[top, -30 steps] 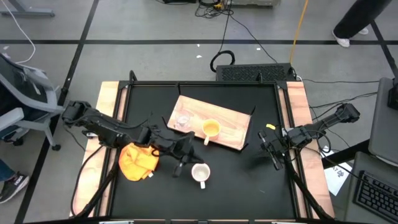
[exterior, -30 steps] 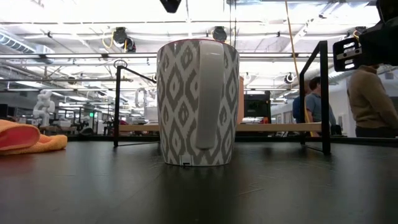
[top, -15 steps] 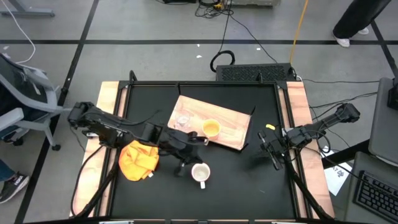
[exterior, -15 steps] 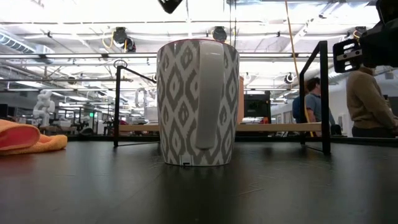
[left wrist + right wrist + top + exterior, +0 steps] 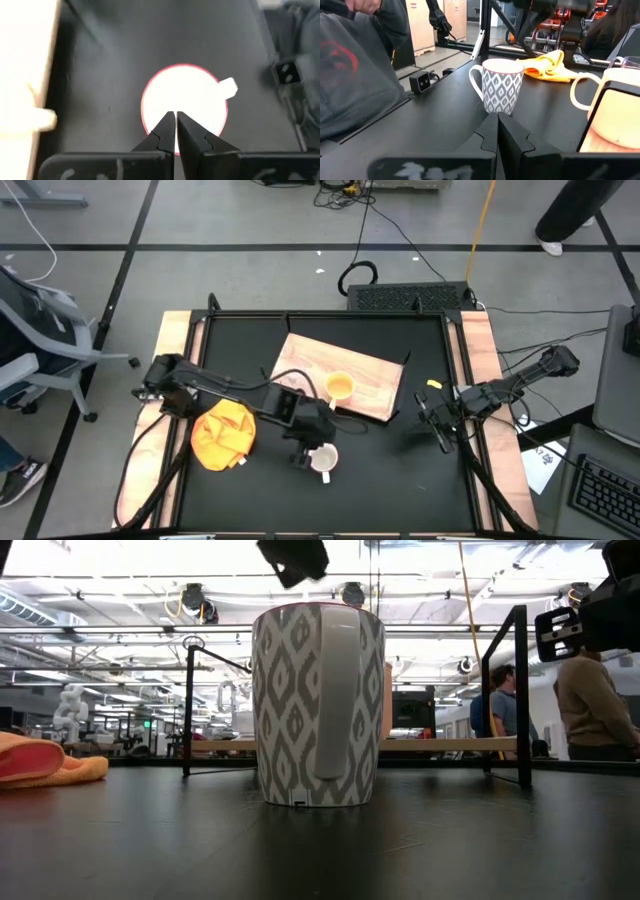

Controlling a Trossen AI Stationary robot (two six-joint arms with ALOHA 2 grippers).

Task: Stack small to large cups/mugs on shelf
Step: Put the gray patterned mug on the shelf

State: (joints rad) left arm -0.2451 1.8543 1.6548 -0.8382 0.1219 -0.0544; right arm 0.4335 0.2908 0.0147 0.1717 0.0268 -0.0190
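Nearest me the white mug (image 5: 322,459) stands upright on the black table (image 5: 400,480), and my left gripper (image 5: 304,448) hangs right over it with its fingers (image 5: 167,131) pressed together and holding nothing. Just beyond, the yellow mug (image 5: 339,388) and the little glass cup (image 5: 294,374) sit on the wooden board (image 5: 375,385). Off at the table's right edge my right gripper (image 5: 436,423) waits, fingers (image 5: 492,132) also closed on nothing.

White patterned mug (image 5: 322,459) upright on tabletop; yellow mug (image 5: 340,388), glass cup (image 5: 295,374) on shelf (image 5: 375,385).
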